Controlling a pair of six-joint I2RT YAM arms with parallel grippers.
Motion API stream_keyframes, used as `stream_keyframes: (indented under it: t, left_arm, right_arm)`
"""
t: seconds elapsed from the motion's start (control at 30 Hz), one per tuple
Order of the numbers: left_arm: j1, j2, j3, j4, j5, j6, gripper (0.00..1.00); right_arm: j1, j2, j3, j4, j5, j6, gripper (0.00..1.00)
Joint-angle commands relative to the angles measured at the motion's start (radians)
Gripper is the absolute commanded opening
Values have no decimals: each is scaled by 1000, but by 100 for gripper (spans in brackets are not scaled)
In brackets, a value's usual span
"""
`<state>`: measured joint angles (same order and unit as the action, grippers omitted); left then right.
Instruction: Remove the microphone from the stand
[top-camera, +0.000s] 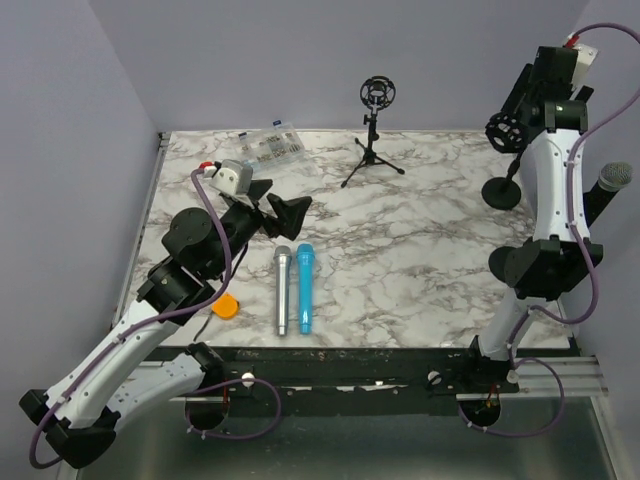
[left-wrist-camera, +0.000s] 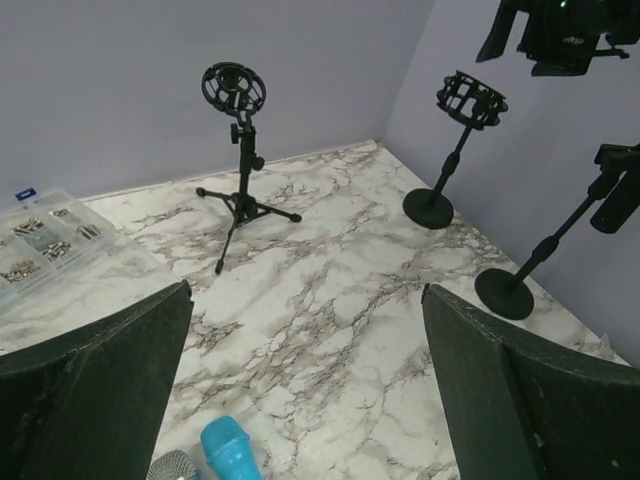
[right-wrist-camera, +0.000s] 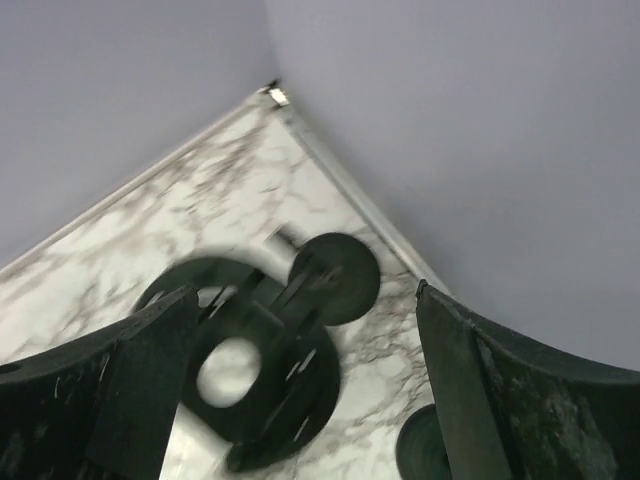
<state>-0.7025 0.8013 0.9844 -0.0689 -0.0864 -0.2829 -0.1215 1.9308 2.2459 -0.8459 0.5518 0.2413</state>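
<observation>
**Right arm poised, microphone still mounted.** The right gripper (right-wrist-camera: 305, 370) hangs high and well to the right of the tripod stand (top-camera: 372, 150). Its jaws are spread wide with nothing between them. It looks down on the blurred ring of an empty shock-mount stand (top-camera: 502, 192).

The grey-headed microphone (top-camera: 614, 177) sits in its round-base stand (left-wrist-camera: 503, 293), farther right of the tripod stand again. It is at the table's edge, partly hidden behind the right arm in the overhead view.

The left gripper (top-camera: 278, 208) is likewise fully open and holds nothing. It hovers high over the marble table (top-camera: 430, 270), left of the tripod stand and nearer the arm bases.

A silver microphone (top-camera: 282, 290) and a blue microphone (top-camera: 304, 288) lie flat, side by side. They are closer to the bases than the tripod stand and a little to its left. A clear parts box (top-camera: 268, 145) rests left of the tripod stand at the far edge. A small orange object (top-camera: 227, 306) lies farther left and nearer the bases.
</observation>
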Motion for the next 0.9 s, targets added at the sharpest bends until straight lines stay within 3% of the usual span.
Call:
stream_keyframes:
  t: [0.0,0.13,0.2,0.43,0.67,0.87]
  left_arm:
    - [-6,34,35,-18,62,-30,96]
    - [-5,57,45,-30,82,-33,96]
    - [-5,59,43,-28,82,-31,96]
    - [-5,67,50,-37,73,-16,96]
    - [-5,67,53,-37,85,-21,96]
    - [-5,65,54,-40,84,-20,96]
  right_arm:
    - [75,-187,-122,64,-227,-21,95]
    - [77,-256,-287,115,-57,-71,100]
    - [78,-257,-293,120,12,-61,99]
    - [78,-221,-253,104,-36,-55,79]
    - [119,-348,-460,223,-134,-68,92]
    - [246,-378,-611,299,-106,-55,92]
